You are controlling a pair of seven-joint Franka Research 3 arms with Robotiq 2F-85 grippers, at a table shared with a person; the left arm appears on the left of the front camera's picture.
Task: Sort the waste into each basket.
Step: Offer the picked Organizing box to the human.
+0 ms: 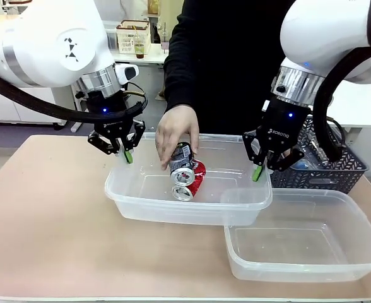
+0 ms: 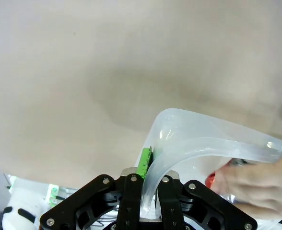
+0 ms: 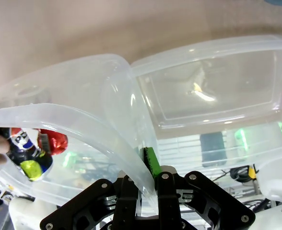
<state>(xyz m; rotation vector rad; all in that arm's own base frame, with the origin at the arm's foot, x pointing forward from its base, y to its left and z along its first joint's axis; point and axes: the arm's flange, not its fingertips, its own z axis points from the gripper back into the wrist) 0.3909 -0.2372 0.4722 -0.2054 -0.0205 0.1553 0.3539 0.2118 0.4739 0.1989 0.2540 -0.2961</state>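
Clear plastic tub, far: a see-through basket (image 1: pixel 132 189) is held up off the tan table (image 1: pixel 47 221) at both ends, its near right corner lapping over the second tub's rim.
Contents of far tub: a crushed red and silver can (image 1: pixel 190 181) is seen inside, with a dark blue can (image 1: pixel 180 158) being set on it by the person's hand (image 1: pixel 176 134), whose fingers are curled around that can.
Clear plastic tub, near: the second basket (image 1: pixel 362 252) is rested on the table at the right; nothing is seen in it.
Left gripper (image 1: pixel 124 148): its green-padded fingers are pinched onto the far tub's left rim.
Right gripper (image 1: pixel 264 165): its fingers are pressed onto the same tub's right rim.
Dark lattice basket (image 1: pixel 337 170): placed behind the right gripper; a clear plastic bottle is glimpsed inside.
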